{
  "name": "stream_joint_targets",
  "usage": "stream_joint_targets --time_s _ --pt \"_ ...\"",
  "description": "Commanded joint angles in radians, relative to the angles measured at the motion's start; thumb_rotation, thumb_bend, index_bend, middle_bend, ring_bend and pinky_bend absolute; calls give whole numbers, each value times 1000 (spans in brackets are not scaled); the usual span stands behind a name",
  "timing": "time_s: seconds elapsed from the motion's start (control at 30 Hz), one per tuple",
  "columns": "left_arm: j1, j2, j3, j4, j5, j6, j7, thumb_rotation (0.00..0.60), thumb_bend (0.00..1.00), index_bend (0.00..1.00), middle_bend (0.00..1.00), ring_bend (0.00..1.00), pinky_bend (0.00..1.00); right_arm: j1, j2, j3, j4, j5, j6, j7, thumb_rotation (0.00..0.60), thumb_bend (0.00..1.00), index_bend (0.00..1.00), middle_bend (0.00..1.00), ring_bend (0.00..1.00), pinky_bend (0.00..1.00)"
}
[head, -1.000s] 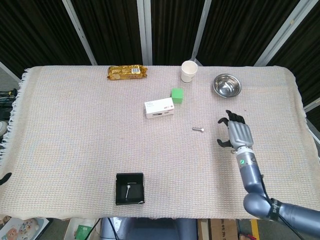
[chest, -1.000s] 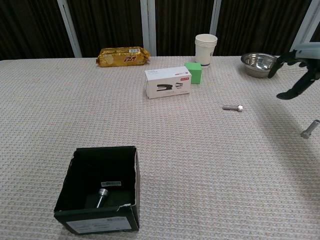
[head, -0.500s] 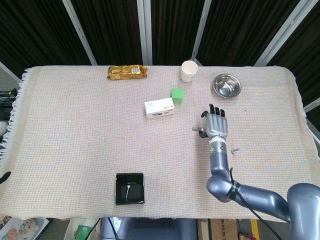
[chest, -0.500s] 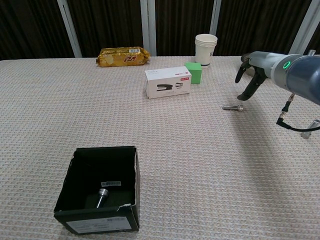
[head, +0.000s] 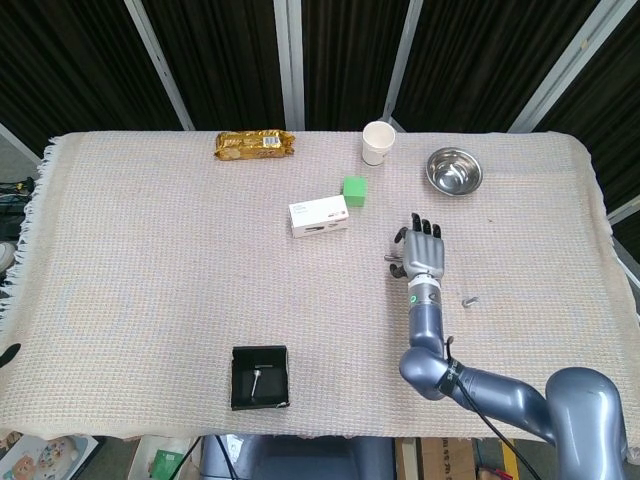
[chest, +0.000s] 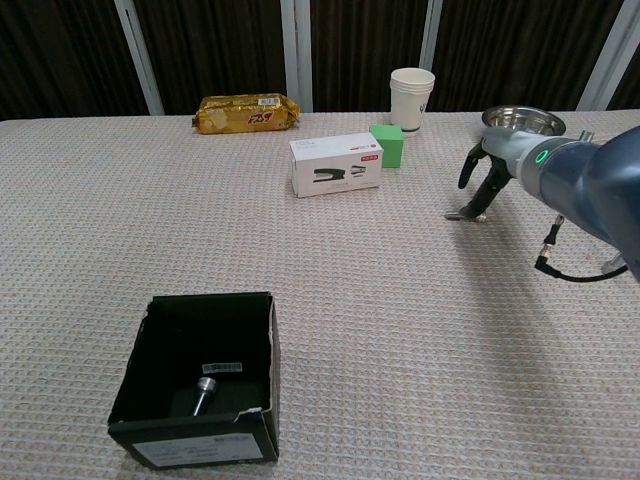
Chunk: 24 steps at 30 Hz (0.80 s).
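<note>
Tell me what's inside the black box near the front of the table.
Inside the black box lies one bolt on the floor beside a white label. The near wall hides the floor strip just behind it.

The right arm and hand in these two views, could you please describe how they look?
The right arm is a smooth, rounded tube in blue-grey metallic finish, with a small glowing green ring light near the wrist. A thin black cable loops under the forearm. The right hand has a silver-grey back plate and dark, black-tipped fingers. The left arm is not in view.
</note>
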Motion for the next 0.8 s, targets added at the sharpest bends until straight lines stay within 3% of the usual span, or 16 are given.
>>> stream_joint_targets --time_s 0.03,0.8 --pt "2 2 -1 1 -1 1 -5 600 40 49 5 0 124 -3 -17 2 24 -9 -10 12 600 282 411 0 0 0" --pt "8 8 -3 2 -8 6 -13 600 40 49 5 0 124 -17 -82 28 143 -43 -71 43 600 283 515 0 0 0"
